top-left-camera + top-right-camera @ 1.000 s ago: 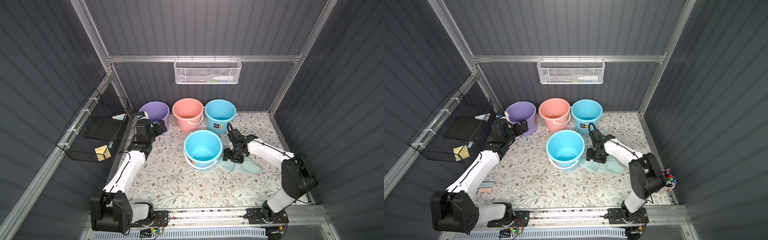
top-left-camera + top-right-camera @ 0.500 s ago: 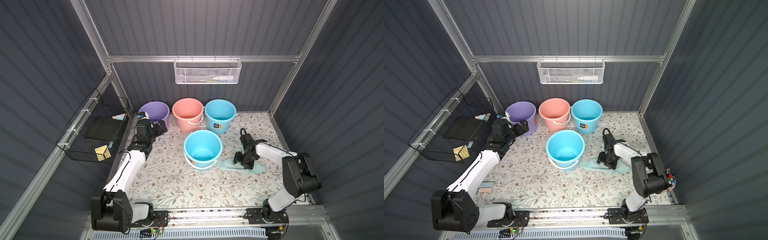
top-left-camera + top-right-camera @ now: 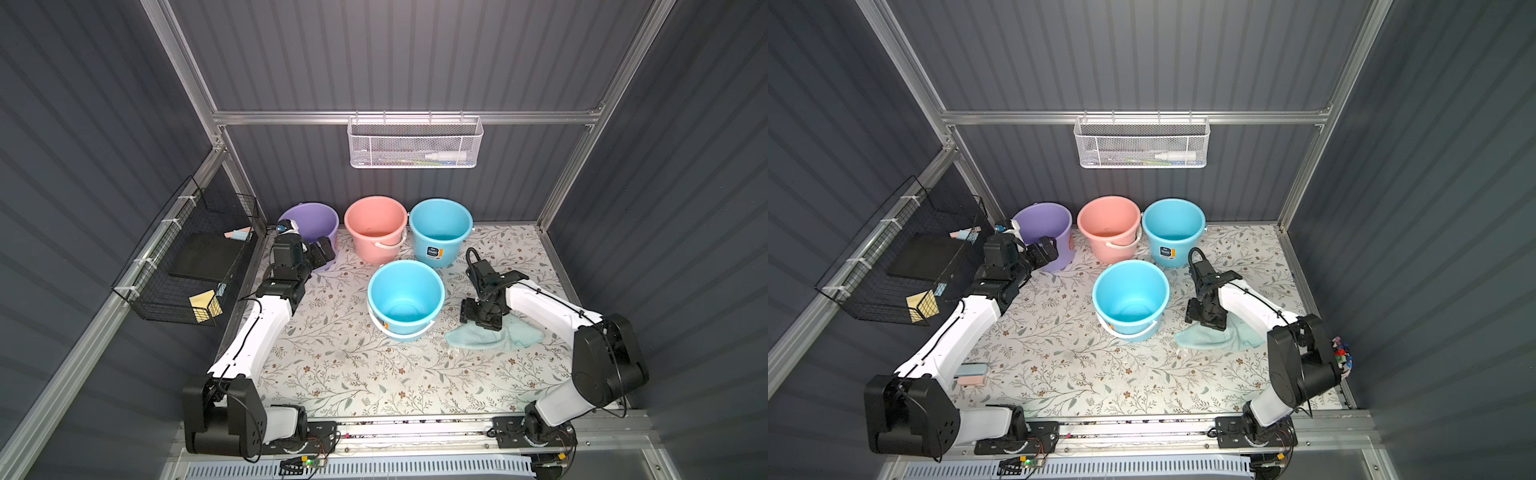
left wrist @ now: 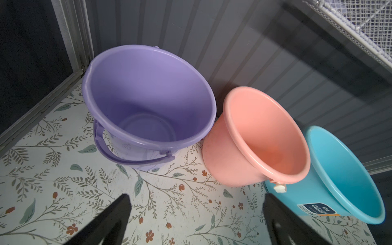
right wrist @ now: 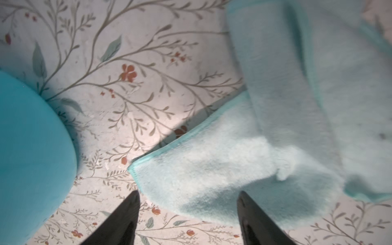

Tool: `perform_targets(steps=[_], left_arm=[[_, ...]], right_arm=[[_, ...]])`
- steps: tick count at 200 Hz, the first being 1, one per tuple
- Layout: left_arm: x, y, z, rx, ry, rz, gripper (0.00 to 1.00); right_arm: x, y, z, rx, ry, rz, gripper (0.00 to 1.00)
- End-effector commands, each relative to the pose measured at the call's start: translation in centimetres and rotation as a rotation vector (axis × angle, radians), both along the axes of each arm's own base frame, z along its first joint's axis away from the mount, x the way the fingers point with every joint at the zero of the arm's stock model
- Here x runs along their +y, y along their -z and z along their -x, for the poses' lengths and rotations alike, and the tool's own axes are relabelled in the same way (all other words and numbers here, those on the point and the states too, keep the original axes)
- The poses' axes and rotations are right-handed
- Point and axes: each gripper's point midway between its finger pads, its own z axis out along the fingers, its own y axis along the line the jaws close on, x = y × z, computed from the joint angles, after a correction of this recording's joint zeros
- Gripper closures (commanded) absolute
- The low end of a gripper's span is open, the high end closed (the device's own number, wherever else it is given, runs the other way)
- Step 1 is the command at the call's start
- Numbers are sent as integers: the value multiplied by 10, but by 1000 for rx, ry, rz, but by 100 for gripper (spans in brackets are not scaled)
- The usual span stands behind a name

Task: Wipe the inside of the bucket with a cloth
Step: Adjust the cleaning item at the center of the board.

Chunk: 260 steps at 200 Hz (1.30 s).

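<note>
An empty sky-blue bucket [image 3: 405,297] [image 3: 1130,297] stands mid-floor; its side also fills an edge of the right wrist view [image 5: 31,137]. Just right of it the pale aqua cloth [image 3: 494,336] [image 3: 1221,336] [image 5: 275,106] lies rumpled on the flowered mat. My right gripper [image 3: 478,318] [image 3: 1204,318] [image 5: 188,193] hangs low over the cloth's bucket-side edge. It is open, its fingers apart above cloth and mat, gripping nothing. My left gripper [image 3: 326,249] [image 3: 1046,249] [image 4: 196,196] is open and empty in front of the purple bucket.
Along the back wall stand a purple bucket [image 3: 309,222] [image 4: 148,95], a pink bucket [image 3: 376,226] [image 4: 265,135] and a labelled blue bucket [image 3: 440,228] [image 4: 343,176]. A white mesh basket [image 3: 415,143] hangs above them. A black wire basket [image 3: 187,266] is on the left wall. A sponge [image 3: 971,374] lies beside the left arm.
My right gripper left the bucket's side, swung right over the cloth, then came partly back towards the bucket. The cloth has shifted slightly. The left arm has not moved.
</note>
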Motion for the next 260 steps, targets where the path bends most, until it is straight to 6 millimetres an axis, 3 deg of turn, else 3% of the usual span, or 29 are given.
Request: perform_targets(steps=[1,47,77,113,136,160,184,232,260], left_arm=[[-4,-9,-1,-11,23,-9,0],[-4,-9,3,-15,18,7,1],[-5,-8,5,-11,23,5,0],[-3,-15,8,-26,15,4,0],[-3,-17,9,-30,14,8,0],[-4,-18,9,-33,18,12,1],[-4,-19,7,-33,18,14,0],[-4,-22,3,-40,12,28,0],[-5,-23,3,-40,11,33,0]], right_arm=[[6,17,16,83,4,14,31],[0,47,29,132,10,46,38],[-3,50,32,129,14,52,59],[5,22,31,81,9,-11,86],[20,-11,29,20,-10,-124,91],[22,-38,20,-65,-11,-183,91],[1,-39,10,-66,64,-222,91],[-64,1,-3,12,282,-266,90],[-102,25,-1,61,366,-161,87]])
